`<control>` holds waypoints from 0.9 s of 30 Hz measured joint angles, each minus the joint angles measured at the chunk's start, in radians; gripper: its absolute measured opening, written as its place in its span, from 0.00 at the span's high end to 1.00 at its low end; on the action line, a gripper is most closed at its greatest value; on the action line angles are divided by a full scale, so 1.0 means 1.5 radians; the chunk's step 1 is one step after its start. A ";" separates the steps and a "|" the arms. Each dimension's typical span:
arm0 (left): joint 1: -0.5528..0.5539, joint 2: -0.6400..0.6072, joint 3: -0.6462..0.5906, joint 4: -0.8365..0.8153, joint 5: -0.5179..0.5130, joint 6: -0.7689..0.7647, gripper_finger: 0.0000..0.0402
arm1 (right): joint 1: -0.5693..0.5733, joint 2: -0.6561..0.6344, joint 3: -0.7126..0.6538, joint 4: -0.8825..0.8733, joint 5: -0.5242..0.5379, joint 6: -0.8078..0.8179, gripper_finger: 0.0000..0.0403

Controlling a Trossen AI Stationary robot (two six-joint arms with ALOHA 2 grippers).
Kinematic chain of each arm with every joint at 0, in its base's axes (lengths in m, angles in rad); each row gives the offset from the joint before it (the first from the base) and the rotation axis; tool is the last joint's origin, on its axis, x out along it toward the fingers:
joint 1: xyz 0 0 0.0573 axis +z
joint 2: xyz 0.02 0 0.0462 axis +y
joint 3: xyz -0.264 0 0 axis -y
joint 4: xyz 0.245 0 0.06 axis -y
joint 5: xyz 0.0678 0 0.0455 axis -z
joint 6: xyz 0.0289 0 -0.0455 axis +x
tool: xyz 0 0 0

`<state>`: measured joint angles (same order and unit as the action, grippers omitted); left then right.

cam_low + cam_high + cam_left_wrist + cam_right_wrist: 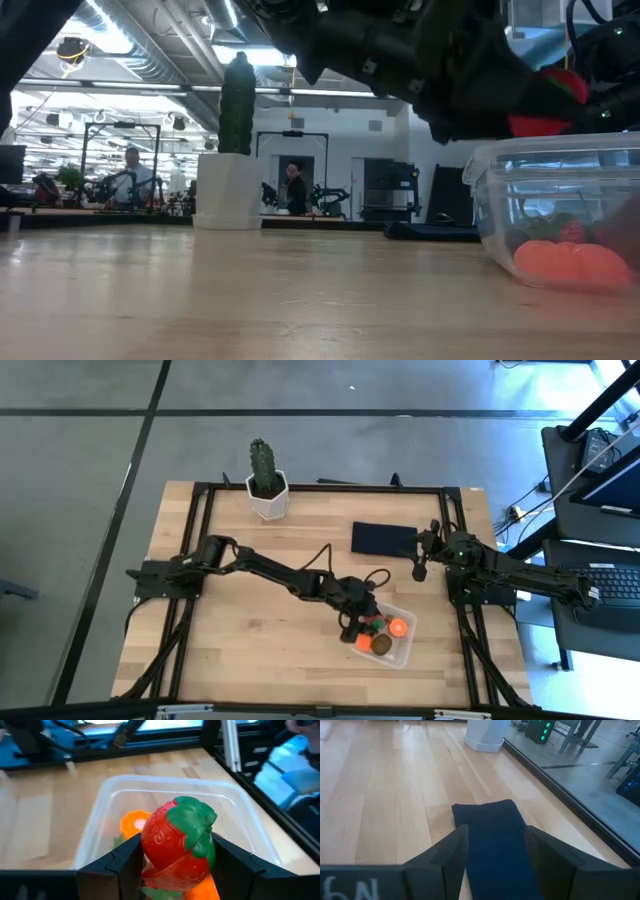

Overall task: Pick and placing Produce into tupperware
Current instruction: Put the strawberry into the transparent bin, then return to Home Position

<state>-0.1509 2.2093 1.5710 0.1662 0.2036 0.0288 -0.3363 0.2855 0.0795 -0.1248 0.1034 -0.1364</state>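
One strawberry [177,842]: red, green cap, clamped in left end effector [175,862] over tupperware [404,643]
Tupperware: one, clear, holds orange balls [398,627]
Right end effector [495,852]: apart, empty, above black rectangle [495,835]

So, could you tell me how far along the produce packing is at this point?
Several pieces, including an orange ball, already lie in the tupperware. The left gripper holds a strawberry just above the box, not yet released. The right gripper waits open over the black mat. No loose produce shows on the table.
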 joint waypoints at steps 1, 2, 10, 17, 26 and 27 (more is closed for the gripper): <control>0.000 0.000 0.000 0.000 -0.008 0.000 0.50 | 0.000 0.000 0.000 0.000 0.000 0.000 0.51; 0.000 0.000 0.000 0.001 -0.019 0.000 0.50 | 0.000 0.000 0.000 -0.001 0.000 0.000 0.51; 0.000 -0.001 0.001 -0.003 -0.037 -0.029 0.50 | 0.000 0.000 0.000 -0.001 0.000 0.000 0.51; 0.001 -0.001 0.001 -0.014 -0.037 0.003 0.43 | 0.000 0.000 0.000 -0.001 0.000 0.000 0.51; 0.003 -0.010 0.000 -0.029 -0.059 -0.003 0.22 | 0.000 0.000 0.000 -0.001 0.000 0.000 0.51; 0.006 -0.022 -0.001 -0.052 -0.060 0.003 0.21 | 0.000 0.000 0.000 -0.001 0.000 0.000 0.51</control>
<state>-0.1420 2.1770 1.5696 0.0889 0.1143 0.0336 -0.3363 0.2856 0.0795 -0.1264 0.1032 -0.1360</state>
